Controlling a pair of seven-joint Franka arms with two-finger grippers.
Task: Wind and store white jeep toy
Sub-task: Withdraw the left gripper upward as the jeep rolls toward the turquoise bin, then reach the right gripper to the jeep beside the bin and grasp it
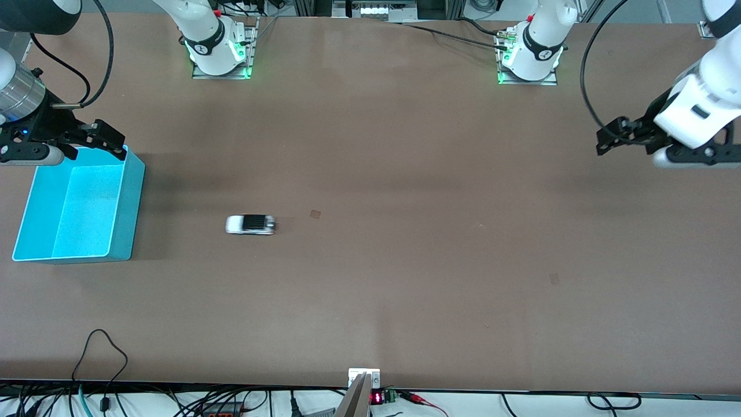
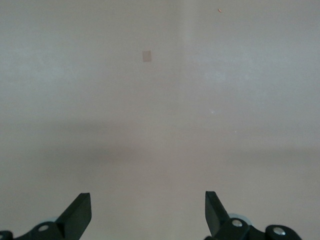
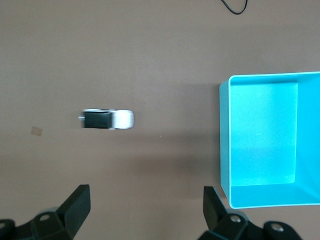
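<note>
The white jeep toy (image 1: 250,225) with its black ribbed roof stands on the brown table, between the turquoise bin (image 1: 134,202) and the table's middle. Its outline is smeared along its length. In the right wrist view the jeep (image 3: 107,119) is beside the empty bin (image 3: 224,135), well apart from it. My right gripper (image 1: 109,141) hangs open and empty over the bin's rim on the robots' side; it also shows in the right wrist view (image 3: 146,200). My left gripper (image 1: 611,139) is open and empty over bare table at the left arm's end, and in the left wrist view (image 2: 147,205) sees no jeep.
A small tan patch (image 1: 315,214) lies on the table beside the jeep, toward the left arm's end. Another patch (image 1: 554,278) lies nearer the front camera. Cables (image 1: 104,353) run along the table's front edge.
</note>
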